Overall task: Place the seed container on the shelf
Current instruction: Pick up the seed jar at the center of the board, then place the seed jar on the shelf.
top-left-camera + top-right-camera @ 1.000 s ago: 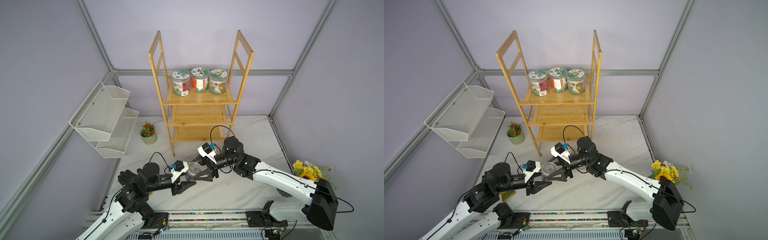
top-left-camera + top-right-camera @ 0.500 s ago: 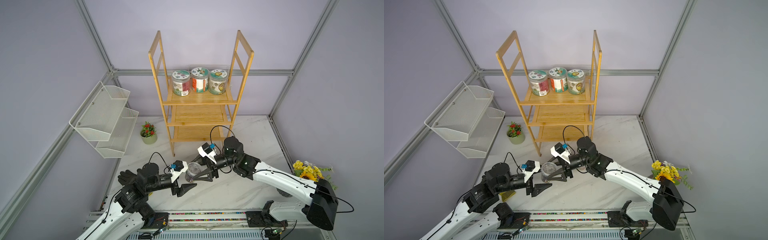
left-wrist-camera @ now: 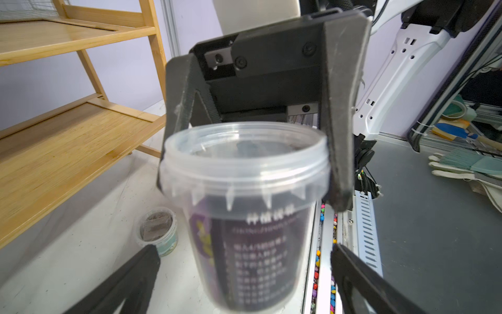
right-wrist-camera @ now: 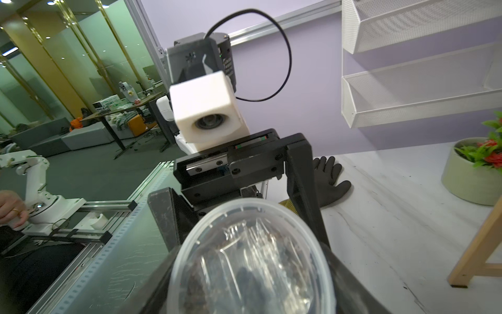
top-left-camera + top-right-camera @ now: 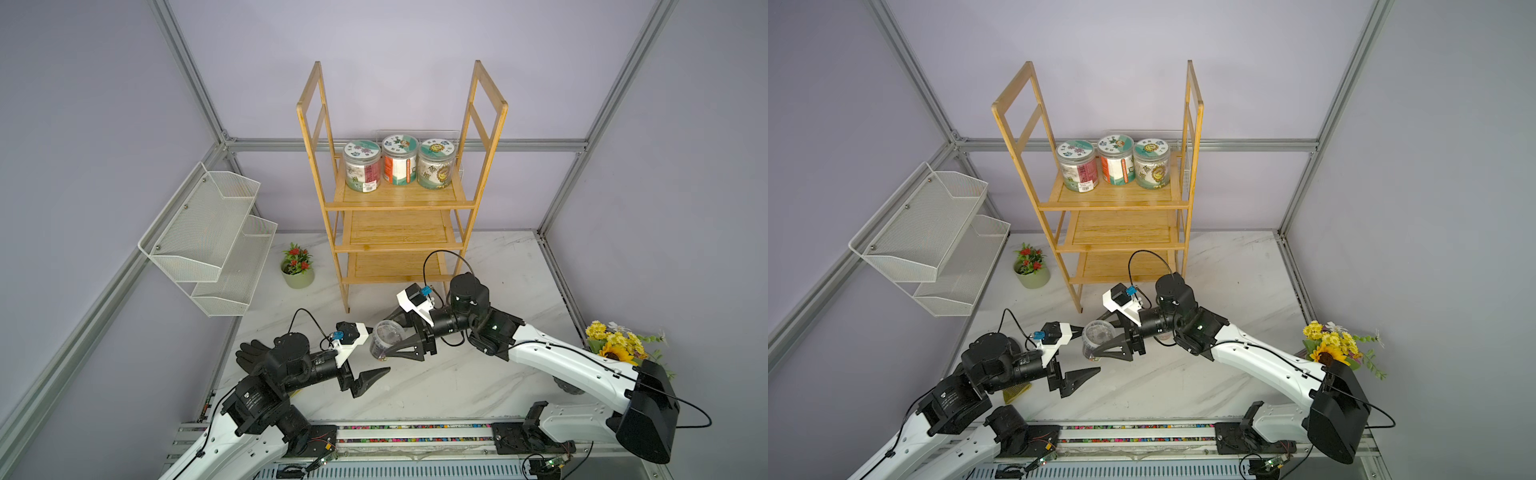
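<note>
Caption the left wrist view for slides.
Right gripper holds the clear plastic seed container with a dark purple label before the left gripper, jaws open, near the light bamboo shelf.

the seed container (image 3: 244,217) bears a dark purple label (image 3: 260,261) with a white heading in chinese characters and rows of smaller white print below, all too blurred in the left wrist view to read. the three jars (image 5: 399,162) on the top tier of the shelf (image 5: 399,196) carry printed lids and wrappers, one with a small white sticker (image 5: 369,185), yet their print is too small to make out
</note>
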`<action>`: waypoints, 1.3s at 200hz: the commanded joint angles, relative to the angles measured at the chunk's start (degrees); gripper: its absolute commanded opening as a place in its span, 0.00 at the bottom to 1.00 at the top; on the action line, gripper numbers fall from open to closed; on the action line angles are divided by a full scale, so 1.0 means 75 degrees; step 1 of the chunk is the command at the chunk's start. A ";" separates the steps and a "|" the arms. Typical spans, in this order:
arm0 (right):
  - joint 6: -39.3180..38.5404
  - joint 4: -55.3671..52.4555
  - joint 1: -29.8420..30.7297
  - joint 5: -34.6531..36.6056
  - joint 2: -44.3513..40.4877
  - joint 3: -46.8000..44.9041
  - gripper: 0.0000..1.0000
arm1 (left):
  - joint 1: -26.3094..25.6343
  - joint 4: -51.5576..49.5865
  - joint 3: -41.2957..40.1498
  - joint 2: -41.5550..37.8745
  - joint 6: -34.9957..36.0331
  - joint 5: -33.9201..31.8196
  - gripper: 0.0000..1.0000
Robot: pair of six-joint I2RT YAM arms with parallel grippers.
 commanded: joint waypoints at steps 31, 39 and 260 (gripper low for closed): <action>-0.0448 -0.0752 0.0047 0.2096 -0.0827 0.0538 0.38 | -0.0021 -0.0406 0.0063 -0.0775 -0.0135 -0.2073 1.00; -0.0399 -0.0877 0.0045 0.2589 -0.0890 0.0648 0.38 | -0.0021 -0.0459 0.0063 -0.0907 -0.0170 -0.2532 0.99; -0.0234 -0.3121 0.0232 1.0360 0.1436 0.4727 0.37 | -0.0021 -0.1010 0.0275 -0.0602 -0.0611 -0.5935 1.00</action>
